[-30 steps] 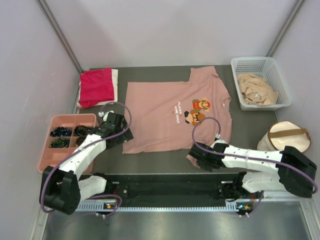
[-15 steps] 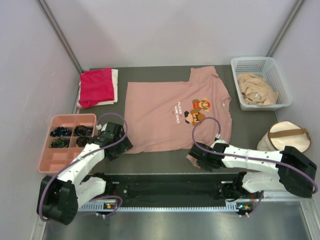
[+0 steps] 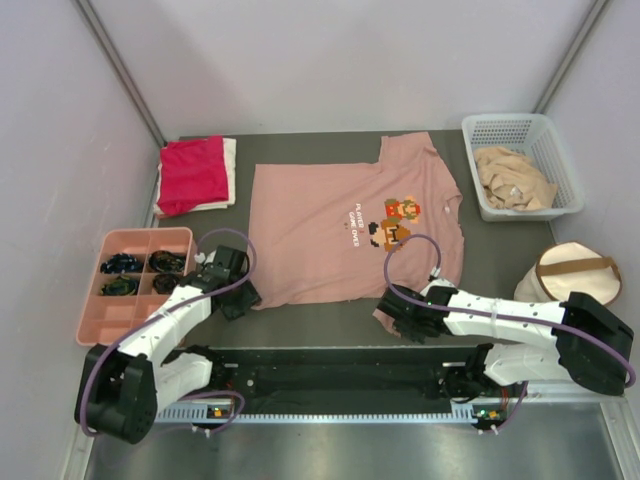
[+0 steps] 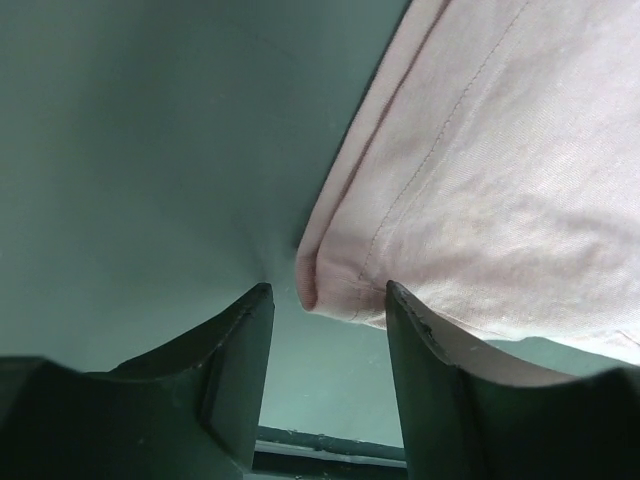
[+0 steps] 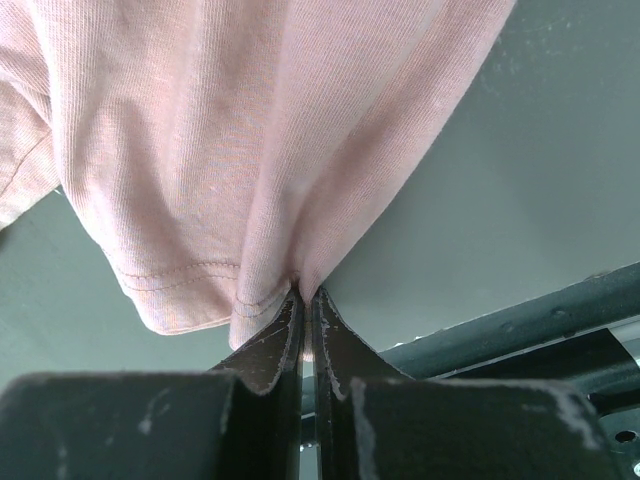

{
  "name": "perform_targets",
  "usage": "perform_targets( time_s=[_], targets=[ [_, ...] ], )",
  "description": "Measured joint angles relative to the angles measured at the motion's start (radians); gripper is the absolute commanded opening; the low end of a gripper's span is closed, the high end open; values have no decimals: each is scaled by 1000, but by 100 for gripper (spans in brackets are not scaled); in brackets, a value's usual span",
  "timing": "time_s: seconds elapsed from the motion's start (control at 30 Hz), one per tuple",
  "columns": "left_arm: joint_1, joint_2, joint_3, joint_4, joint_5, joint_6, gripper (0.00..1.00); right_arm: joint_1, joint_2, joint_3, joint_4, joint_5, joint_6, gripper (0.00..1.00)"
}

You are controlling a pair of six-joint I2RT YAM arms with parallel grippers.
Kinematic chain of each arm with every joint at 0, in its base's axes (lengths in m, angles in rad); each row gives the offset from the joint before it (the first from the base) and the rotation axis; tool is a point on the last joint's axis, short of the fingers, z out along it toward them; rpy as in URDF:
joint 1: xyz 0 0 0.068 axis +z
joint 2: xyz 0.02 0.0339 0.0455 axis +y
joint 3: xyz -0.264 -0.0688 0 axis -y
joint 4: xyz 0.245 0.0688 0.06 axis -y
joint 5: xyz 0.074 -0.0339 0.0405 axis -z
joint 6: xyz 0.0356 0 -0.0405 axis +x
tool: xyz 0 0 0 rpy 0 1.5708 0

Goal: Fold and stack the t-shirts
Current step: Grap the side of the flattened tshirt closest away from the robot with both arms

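Note:
The dusty-pink t-shirt (image 3: pixel 340 230) with a pixel-art print lies spread flat mid-table. My left gripper (image 3: pixel 243 295) is open at the shirt's near-left hem corner (image 4: pixel 330 285), which sits just ahead of the gap between the jaws, ungripped. My right gripper (image 3: pixel 398 318) is shut on a bunched fold of the pink shirt's near-right sleeve (image 5: pixel 270 200). A red t-shirt (image 3: pixel 192 173) lies folded on a white one (image 3: pixel 229 175) at the back left. A tan t-shirt (image 3: pixel 512 177) is crumpled in the white basket (image 3: pixel 520 128).
A pink compartment tray (image 3: pixel 128 305) with dark small items stands left of my left arm. A round cream bag with a brown strap (image 3: pixel 570 272) sits at the right. The black rail (image 3: pixel 330 375) runs along the near edge.
My left gripper has moved toward the near edge, from the shirt's left side down to its near-left hem corner. The right arm and the shirt have not moved.

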Motion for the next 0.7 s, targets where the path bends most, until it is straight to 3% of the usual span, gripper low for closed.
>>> perform_targets(
  time_s=[0.17,0.67,0.7],
  targets=[
    [0,5,0,1,-1,0,43,0,-2,0,-3,0,0,0],
    [-1,10,0,4,-6,-4,27,0,-2,-1,-4,0,0,0],
    [-1,13,0,5,-7,-5,22,0,-2,-1,-4,0,0,0]
  ],
)
